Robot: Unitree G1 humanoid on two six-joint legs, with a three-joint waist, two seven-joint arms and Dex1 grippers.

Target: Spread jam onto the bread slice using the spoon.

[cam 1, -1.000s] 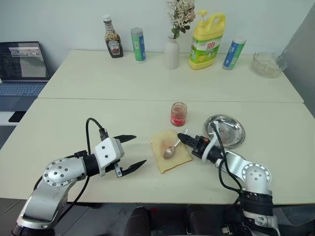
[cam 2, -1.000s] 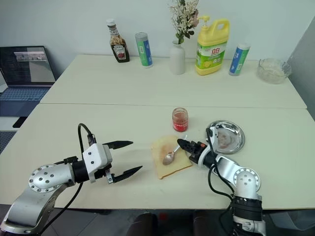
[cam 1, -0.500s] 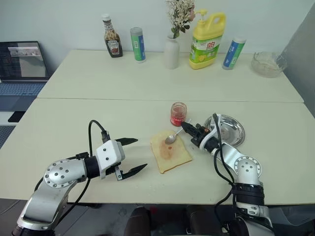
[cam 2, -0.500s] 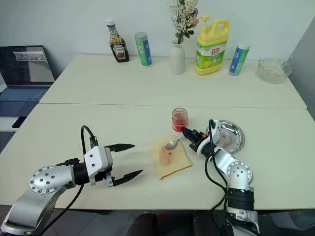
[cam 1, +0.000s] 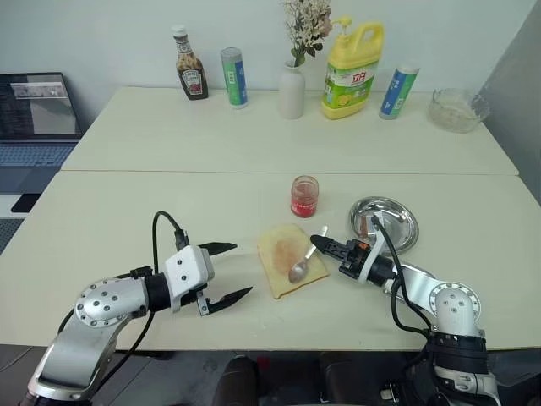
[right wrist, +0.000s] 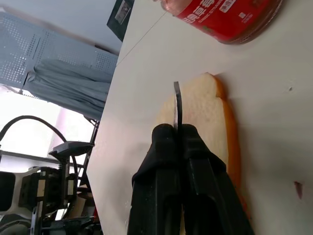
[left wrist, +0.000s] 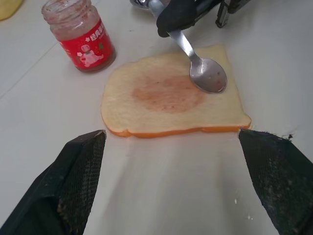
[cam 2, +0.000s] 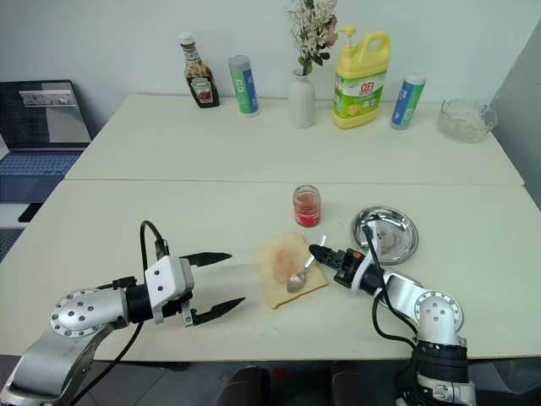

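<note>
So the right gripper point(cam 2: 324, 255) has its two black fingers pinched tight on the thin handle of the spoon point(cam 2: 298, 276), and the bowl is resting on the right near part of the bread slice point(cam 2: 289, 271), which lies flat on the table point(cam 2: 169, 220) about mid-scene. There's a thin pinkish smear of jam in the middle of the slice already, and the bowl looks mostly wiped off with just a few specks. The jam point(cam 2: 306, 205) jar sits just beyond the bread, close but not touching, lid off. My take on handling: the spoon is stiff, light and slick, so gripping high up the handle like this gives reach but it could twist between the fingers if you press hard. The bread looks soft and light, nothing pinning it, so I'd guess it slides or tears if the spoon drags too firmly; gentle flat strokes seem the way. The glass jar looks small and tippy if bumped. The left gripper point(cam 1: 230, 271) hovers wide open to the left of the slice, holding nothing, well placed to steady the bread edge if needed.
</note>
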